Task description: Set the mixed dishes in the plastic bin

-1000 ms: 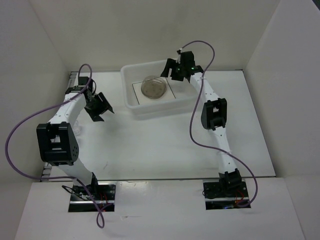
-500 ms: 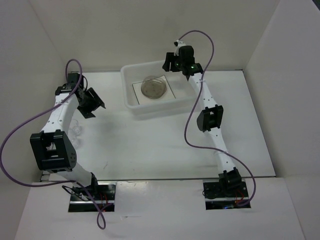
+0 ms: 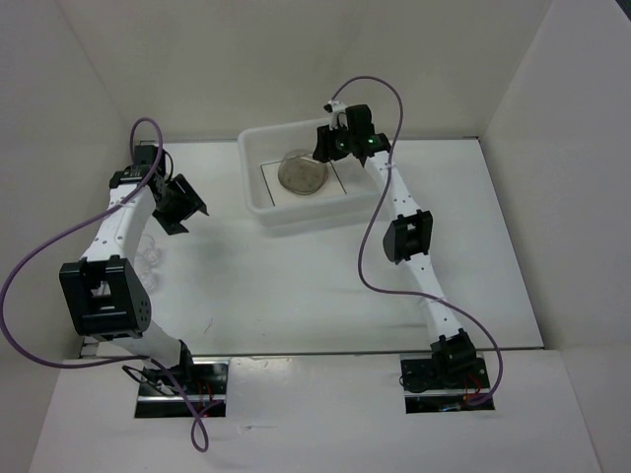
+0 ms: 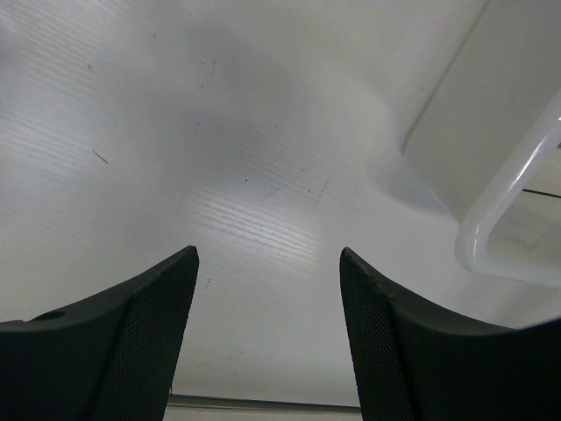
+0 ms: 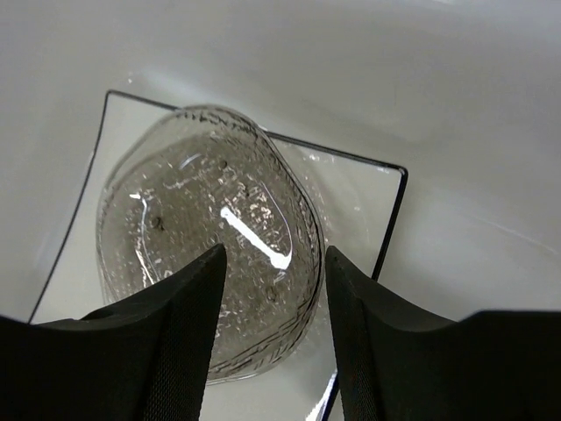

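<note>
The plastic bin [image 3: 258,197] stands at the back middle of the table. Inside it lies the square white plate [image 3: 340,177] with a thin dark rim, and a round speckled dish [image 3: 302,172] sits on it. My right gripper [image 3: 325,148] is closing and empty, hovering above the bin's back right part. In the right wrist view its gripper [image 5: 272,250] is above the dish [image 5: 193,210] and plate [image 5: 359,193]. My left gripper [image 3: 187,217] is open and empty over bare table left of the bin. A small clear cup [image 3: 148,254] stands beside the left arm.
White walls enclose the table on three sides. The left wrist view shows my open left gripper [image 4: 267,254] over the tabletop, with a corner of the bin's rim [image 4: 500,210] at the right. Purple cables loop from both arms.
The right gripper has dropped slightly and shifted left along the back of the bin. The left arm swung left away from the bin a second ago and has since stayed still.
</note>
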Robot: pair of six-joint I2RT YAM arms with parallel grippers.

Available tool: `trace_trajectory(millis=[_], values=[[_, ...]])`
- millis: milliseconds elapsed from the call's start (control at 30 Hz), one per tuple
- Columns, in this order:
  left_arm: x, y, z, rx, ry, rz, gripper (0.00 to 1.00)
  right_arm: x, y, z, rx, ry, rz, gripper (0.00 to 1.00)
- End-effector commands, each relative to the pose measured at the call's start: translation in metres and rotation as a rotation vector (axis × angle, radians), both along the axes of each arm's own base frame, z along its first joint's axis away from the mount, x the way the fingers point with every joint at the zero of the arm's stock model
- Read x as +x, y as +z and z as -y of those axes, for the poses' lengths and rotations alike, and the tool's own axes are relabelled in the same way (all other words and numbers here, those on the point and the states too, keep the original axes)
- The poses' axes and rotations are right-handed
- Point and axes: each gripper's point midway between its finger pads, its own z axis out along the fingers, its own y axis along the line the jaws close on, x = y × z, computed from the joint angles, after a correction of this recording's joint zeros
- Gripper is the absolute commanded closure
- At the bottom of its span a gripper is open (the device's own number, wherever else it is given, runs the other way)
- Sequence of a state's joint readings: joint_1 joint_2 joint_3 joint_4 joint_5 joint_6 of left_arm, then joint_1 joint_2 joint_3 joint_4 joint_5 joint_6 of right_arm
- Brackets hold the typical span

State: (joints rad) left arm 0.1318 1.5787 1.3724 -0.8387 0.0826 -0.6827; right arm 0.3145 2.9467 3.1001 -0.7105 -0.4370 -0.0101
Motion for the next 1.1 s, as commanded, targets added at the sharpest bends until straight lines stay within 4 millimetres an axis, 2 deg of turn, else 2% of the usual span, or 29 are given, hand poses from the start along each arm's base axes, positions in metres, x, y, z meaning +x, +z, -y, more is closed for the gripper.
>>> trace_trajectory(millis=[0, 267, 300, 400, 433, 533, 700, 767, 867, 933, 1033, 1067], values=[[-0.004, 0.000, 0.000, 0.008, -0.016, -0.003, 0.27, -0.009, -0.002, -0.006, -0.024, 0.064, 0.009, 0.46], [-0.003, -0.005, 0.003, -0.009, -0.024, -0.010, 0.27, -0.005, -0.008, -0.003, -0.040, 0.051, 0.018, 0.47], [-0.003, -0.005, 0.003, -0.009, -0.024, -0.010, 0.27, -0.006, -0.014, -0.003, -0.043, 0.051, 0.009, 0.49], [-0.003, -0.005, 0.003, -0.009, -0.024, -0.010, 0.27, -0.005, -0.014, -0.002, -0.048, 0.043, 0.010, 0.57], [-0.003, -0.005, 0.003, -0.009, -0.024, -0.010, 0.27, -0.005, -0.014, -0.002, -0.048, 0.043, 0.010, 0.62], [-0.001, -0.004, 0.003, -0.008, -0.024, -0.001, 0.27, -0.003, -0.019, -0.002, -0.041, 0.024, -0.002, 0.67], [-0.003, -0.007, 0.005, -0.018, -0.028, -0.009, 0.27, -0.002, -0.019, -0.001, -0.040, 0.011, -0.006, 0.84], [-0.003, -0.007, 0.005, -0.018, -0.028, -0.009, 0.27, 0.000, -0.019, 0.005, -0.035, -0.002, -0.012, 0.89], [-0.003, -0.007, 0.005, -0.018, -0.028, -0.009, 0.27, 0.002, -0.021, 0.012, -0.043, -0.019, -0.020, 0.89], [-0.003, -0.007, 0.005, -0.018, -0.028, -0.009, 0.27, 0.004, -0.014, 0.017, -0.034, -0.020, -0.011, 0.89], [-0.001, -0.006, 0.005, -0.016, -0.028, 0.000, 0.27, 0.000, 0.007, 0.009, 0.010, 0.020, 0.010, 0.88], [-0.001, -0.006, 0.005, -0.016, -0.028, 0.000, 0.27, -0.002, 0.007, 0.004, 0.002, 0.035, 0.019, 0.88]])
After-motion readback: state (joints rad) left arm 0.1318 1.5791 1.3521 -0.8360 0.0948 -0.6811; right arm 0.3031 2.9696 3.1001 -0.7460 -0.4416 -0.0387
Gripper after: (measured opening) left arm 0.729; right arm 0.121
